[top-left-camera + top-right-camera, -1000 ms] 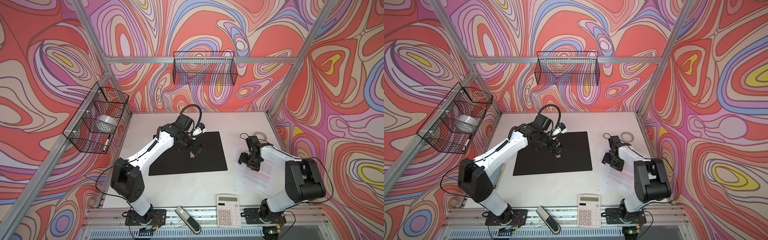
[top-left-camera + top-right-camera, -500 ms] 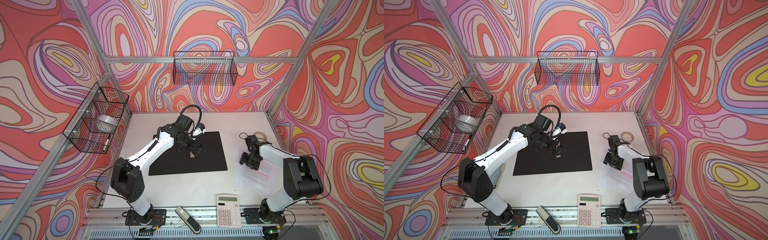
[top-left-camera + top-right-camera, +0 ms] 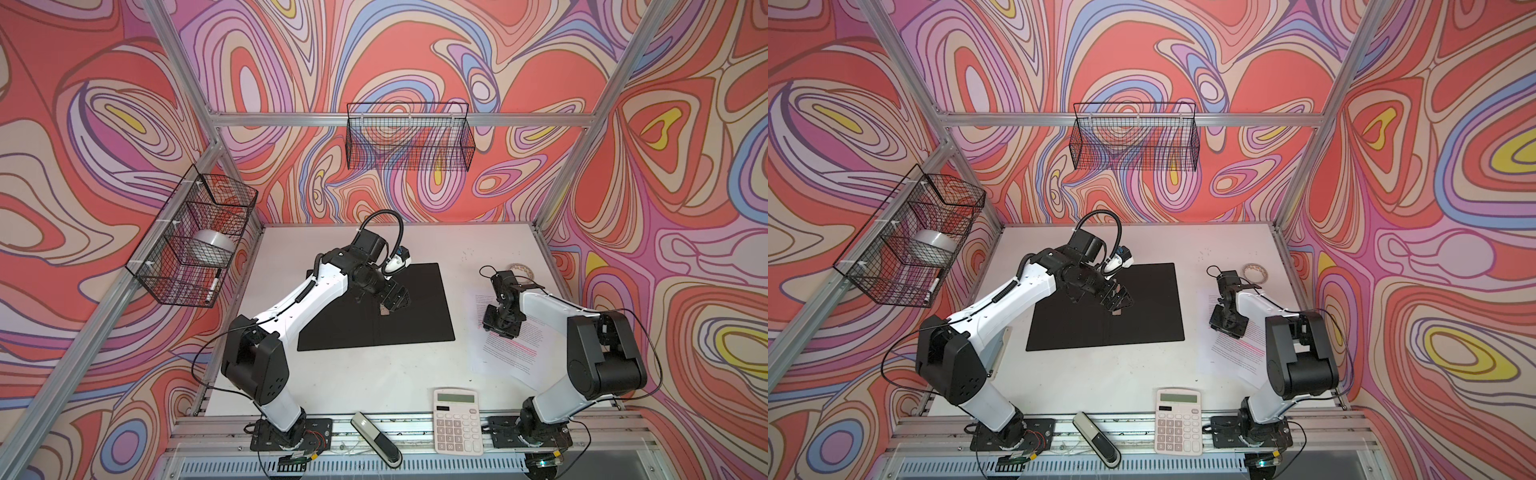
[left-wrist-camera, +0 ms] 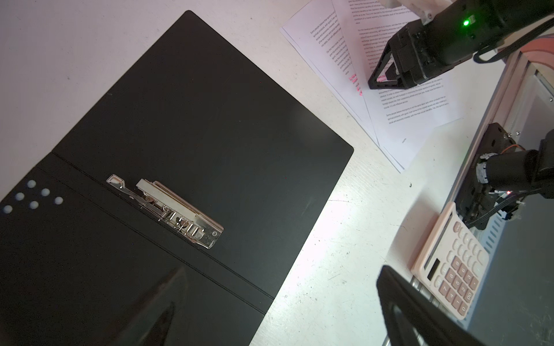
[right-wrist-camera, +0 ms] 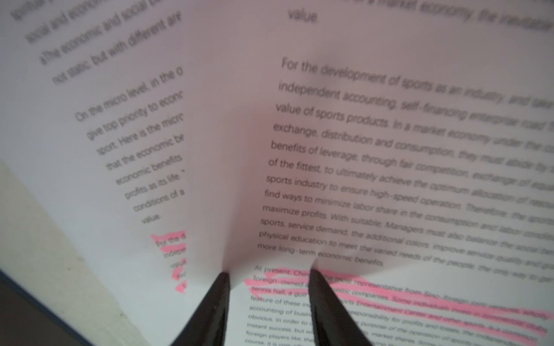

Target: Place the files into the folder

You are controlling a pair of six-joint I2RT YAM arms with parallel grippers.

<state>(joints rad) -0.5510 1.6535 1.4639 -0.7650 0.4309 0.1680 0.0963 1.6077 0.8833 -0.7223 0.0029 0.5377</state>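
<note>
Beneath my right gripper (image 5: 269, 274): files (image 5: 389, 149), reading "For the development of sports", pink-highlighted; jaws narrowly apart, left gripper (image 3: 395, 302) gaping.

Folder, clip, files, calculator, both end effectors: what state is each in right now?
folder: open flat, black inside up.
clip: on the spine, no sheets under it.
files: fanned, lying outside the folder.
calculator: face up, untouched.
left end effector: open, over the folder.
right end effector: jaws part open, pressing the top sheet into a hump.
</note>
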